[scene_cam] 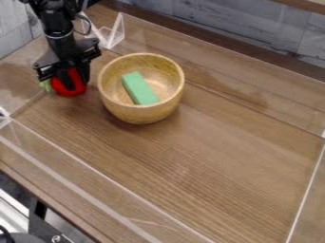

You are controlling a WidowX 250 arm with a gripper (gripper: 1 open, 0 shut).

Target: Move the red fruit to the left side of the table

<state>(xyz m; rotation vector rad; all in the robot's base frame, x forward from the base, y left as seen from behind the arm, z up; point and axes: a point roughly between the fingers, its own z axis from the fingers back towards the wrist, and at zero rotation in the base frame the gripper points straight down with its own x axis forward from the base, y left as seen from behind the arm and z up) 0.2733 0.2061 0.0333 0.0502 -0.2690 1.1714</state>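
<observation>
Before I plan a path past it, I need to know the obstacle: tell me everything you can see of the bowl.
The bowl is round and fairly deep, light tan, with a smooth look like wood or bamboo; which one, I cannot tell. Its rim is plain, with no handle in view. It sits upright on the brown tabletop, to the right of the red fruit in the picture. Inside lies a green block, tilted, its lighter end nearer the camera. The arm's jaws are outside the bowl.
</observation>
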